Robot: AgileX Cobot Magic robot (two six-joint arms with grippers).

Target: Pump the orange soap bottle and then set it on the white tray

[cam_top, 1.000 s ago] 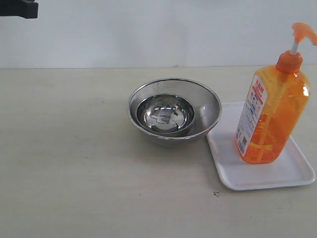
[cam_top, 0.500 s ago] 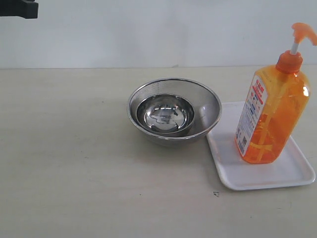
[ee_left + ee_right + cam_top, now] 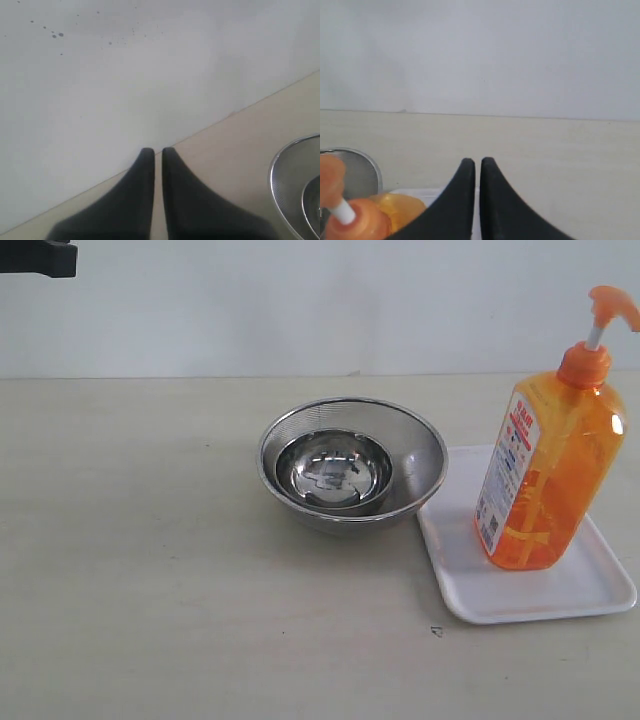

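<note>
Exterior view: orange soap bottle [image 3: 550, 480] is sitting on white tray [image 3: 455, 560].
Handling: probably feeling heavy, slippery; hold its middle.
Left end effector [image 3: 157, 151], right end effector [image 3: 477, 162]: pinching shut, empty.

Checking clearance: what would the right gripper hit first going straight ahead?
Likely nothing near: past the shut right gripper lies bare table, then the wall, though depth is unclear. The orange soap bottle sits off to the side, out of line.

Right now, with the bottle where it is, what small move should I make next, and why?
Probably none beyond holding the arms back: the orange soap bottle stands upright on the white tray, and the left pincer and right pincer are shut, gripping nothing.
</note>
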